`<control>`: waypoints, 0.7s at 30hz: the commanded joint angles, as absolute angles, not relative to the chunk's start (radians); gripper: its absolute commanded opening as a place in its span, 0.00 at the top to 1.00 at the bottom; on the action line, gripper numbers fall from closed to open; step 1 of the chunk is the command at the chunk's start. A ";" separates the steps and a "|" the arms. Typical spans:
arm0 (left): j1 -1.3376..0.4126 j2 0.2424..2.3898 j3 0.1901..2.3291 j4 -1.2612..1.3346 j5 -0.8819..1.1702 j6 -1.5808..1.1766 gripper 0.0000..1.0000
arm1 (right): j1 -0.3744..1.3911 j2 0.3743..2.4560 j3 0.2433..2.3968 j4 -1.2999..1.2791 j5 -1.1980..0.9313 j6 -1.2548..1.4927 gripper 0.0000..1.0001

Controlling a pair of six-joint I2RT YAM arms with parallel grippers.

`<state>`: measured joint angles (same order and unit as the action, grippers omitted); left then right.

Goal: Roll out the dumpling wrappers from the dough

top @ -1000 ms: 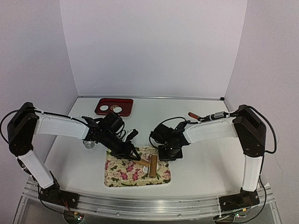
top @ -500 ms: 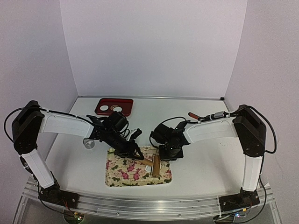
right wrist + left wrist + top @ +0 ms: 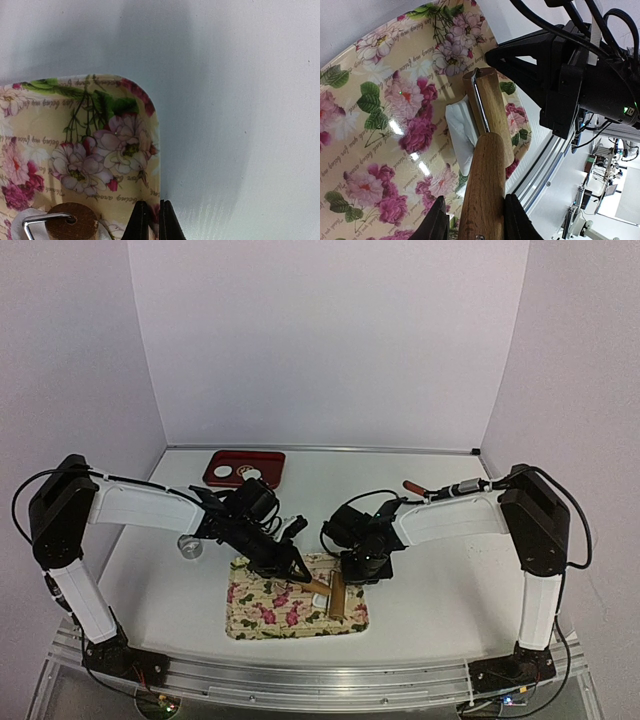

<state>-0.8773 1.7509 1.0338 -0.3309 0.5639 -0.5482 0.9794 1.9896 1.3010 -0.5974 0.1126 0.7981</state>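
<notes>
Two dumpling wrappers point(image 3: 240, 473) in a tray, dough point(image 3: 459, 131) on a mat

The dumpling wrappers are small flat white discs lying side by side in a red tray point(image 3: 218, 464) at the back of the worktop point(image 3: 450, 580). The dough, a thin white sheet, lies flat on a flowered mat point(image 3: 380, 100), partly under a wooden rolling pin point(image 3: 490, 112).

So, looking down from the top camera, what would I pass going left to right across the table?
In order: metal ring → left pincer → rolling pin → right pincer → brown-handled tool.

White walls point(image 3: 320, 340), pale table point(image 3: 450, 580)
</notes>
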 commanded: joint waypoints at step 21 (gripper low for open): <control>-0.830 1.668 0.790 -0.781 0.197 -0.580 1.00 | 0.973 2.046 1.333 -0.708 0.216 0.818 1.00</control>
